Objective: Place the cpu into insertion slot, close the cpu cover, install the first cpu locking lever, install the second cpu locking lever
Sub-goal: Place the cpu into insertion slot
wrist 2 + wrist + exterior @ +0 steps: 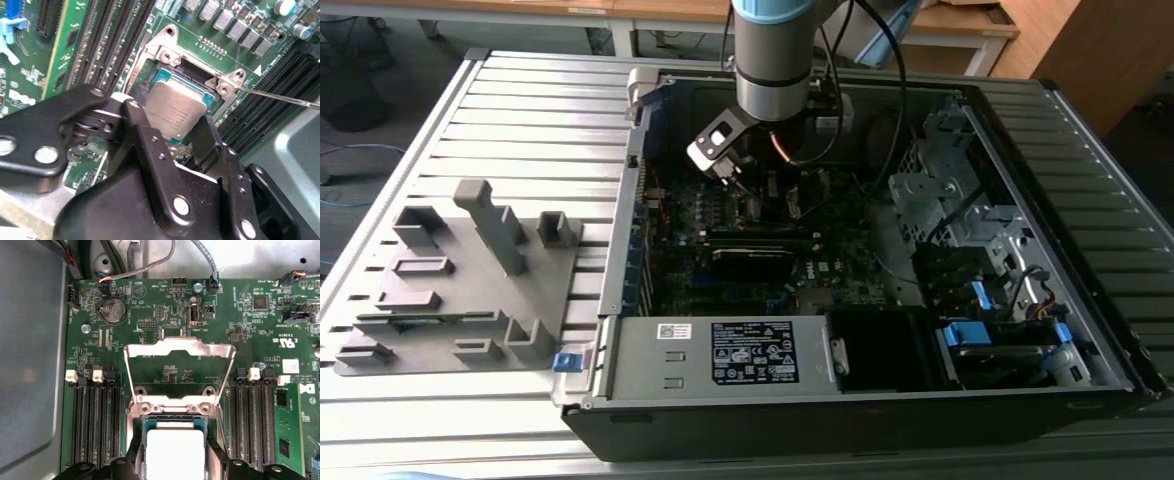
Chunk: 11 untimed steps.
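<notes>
The cpu, a small square chip with a dull silver top, sits level between my gripper's black fingers, right over the insertion slot on the green motherboard. The first wrist view has the cpu inside the slot's frame, with fingers against both of its sides. The cpu cover, a thin silvery frame, stands swung open behind the slot. A thin locking lever sticks out to one side, unlatched. In the exterior view my gripper reaches down into the open computer case.
Black memory slots flank the socket on both sides. Cables hang near the arm inside the case. A power supply and a drive cage fill the case's other parts. A grey fixture tray lies on the exterior view's left.
</notes>
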Each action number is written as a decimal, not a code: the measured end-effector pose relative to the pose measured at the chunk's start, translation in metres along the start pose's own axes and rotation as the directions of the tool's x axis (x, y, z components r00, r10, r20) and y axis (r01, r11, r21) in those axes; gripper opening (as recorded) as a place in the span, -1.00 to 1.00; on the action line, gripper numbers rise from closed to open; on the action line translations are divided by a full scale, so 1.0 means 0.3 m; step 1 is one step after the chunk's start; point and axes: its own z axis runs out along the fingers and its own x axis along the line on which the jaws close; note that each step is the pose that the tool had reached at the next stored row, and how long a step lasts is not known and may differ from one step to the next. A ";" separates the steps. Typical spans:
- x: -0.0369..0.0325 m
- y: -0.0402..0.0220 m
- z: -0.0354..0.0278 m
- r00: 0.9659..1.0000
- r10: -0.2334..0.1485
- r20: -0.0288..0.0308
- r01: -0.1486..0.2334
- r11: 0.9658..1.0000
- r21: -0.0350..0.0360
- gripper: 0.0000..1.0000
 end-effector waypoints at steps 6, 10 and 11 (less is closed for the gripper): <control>-0.001 0.000 -0.007 1.000 0.000 0.001 0.000 1.000 0.001 0.22; 0.000 0.002 -0.028 1.000 0.000 0.001 0.000 1.000 0.001 0.22; 0.000 0.003 -0.034 1.000 0.000 0.001 0.000 1.000 0.001 0.22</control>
